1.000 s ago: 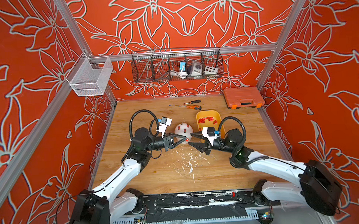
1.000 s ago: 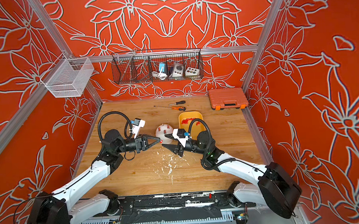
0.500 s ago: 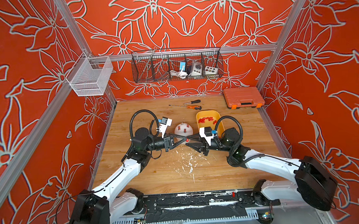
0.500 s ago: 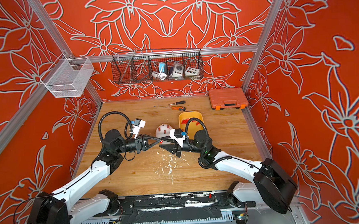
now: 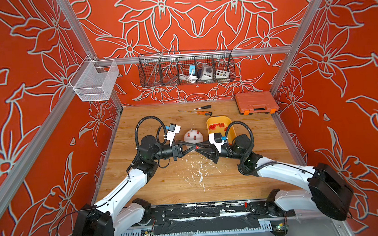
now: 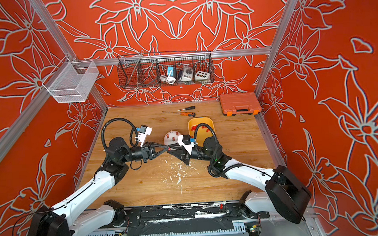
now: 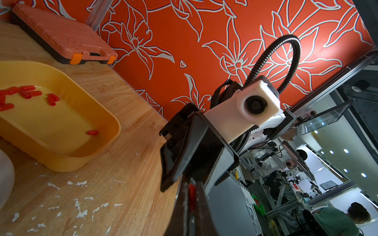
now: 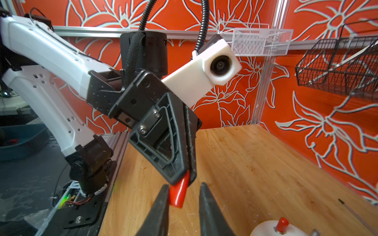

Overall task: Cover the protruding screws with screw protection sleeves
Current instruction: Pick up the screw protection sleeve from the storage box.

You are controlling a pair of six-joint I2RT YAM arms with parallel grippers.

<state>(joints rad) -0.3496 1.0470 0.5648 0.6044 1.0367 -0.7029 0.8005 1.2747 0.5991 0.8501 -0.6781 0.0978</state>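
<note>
Two claws are pictured tip to tip above the wooden table [image 5: 165,187]. One red sleeve [image 8: 178,193] is clamped in the closed left gripper [image 5: 194,146]. Its free end is thrust between the fingers of the right gripper [image 5: 198,147], which stand narrowly apart and are not closed on it. Its long axis is laid along the line joining the claws, pointing at the right one. Just behind, on the white dome [image 5: 188,138], three sleeved screws [image 8: 282,223] are counted from above, with one bare screw [image 8: 315,232] alongside. At least eight loose sleeves [image 7: 27,91] are counted in the one yellow tray [image 7: 67,163]. Two screwdrivers [image 5: 205,113] and one orange case [image 5: 256,102] are set further back.
</note>
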